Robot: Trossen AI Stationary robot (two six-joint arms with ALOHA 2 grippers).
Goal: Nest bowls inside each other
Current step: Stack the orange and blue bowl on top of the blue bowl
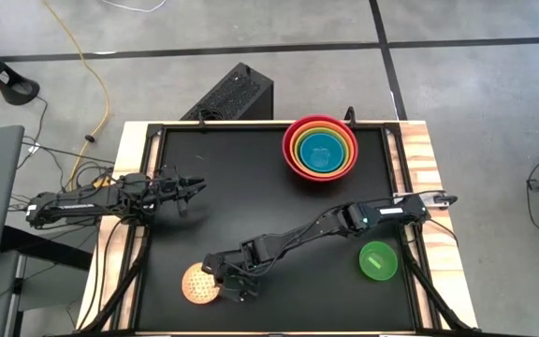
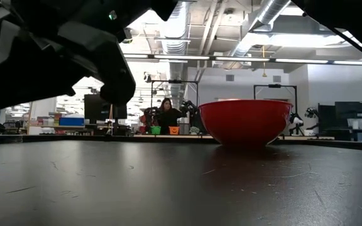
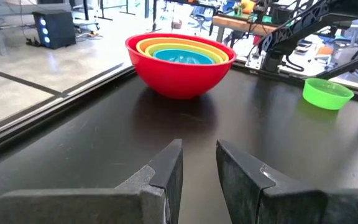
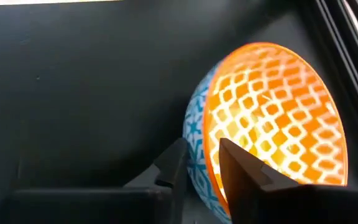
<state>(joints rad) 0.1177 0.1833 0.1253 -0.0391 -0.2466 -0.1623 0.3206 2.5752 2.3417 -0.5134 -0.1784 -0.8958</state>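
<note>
Four bowls sit nested at the far right: red outermost, then orange, yellow and blue; the stack also shows in the left wrist view. A small green bowl stands alone near the right edge. Near the front left lies a small bowl with an orange lattice inside and a blue lattice outside. My right gripper reaches across the table and is open around its rim. At the left edge my left gripper hovers open and level, with nothing between its fingers. My right gripper has the patterned bowl's rim between its two fingers, on the bowl's right side. One finger is inside on the orange lattice and the other outside on the blue wall. The fingers slant down from the table's right. In the high view the bowl looks set on the table.
The black tabletop has a raised frame along its edges. A dark box stands on the floor beyond the far edge. A yellow cable runs over the floor at the left. In the low view a person sits far behind the table.
</note>
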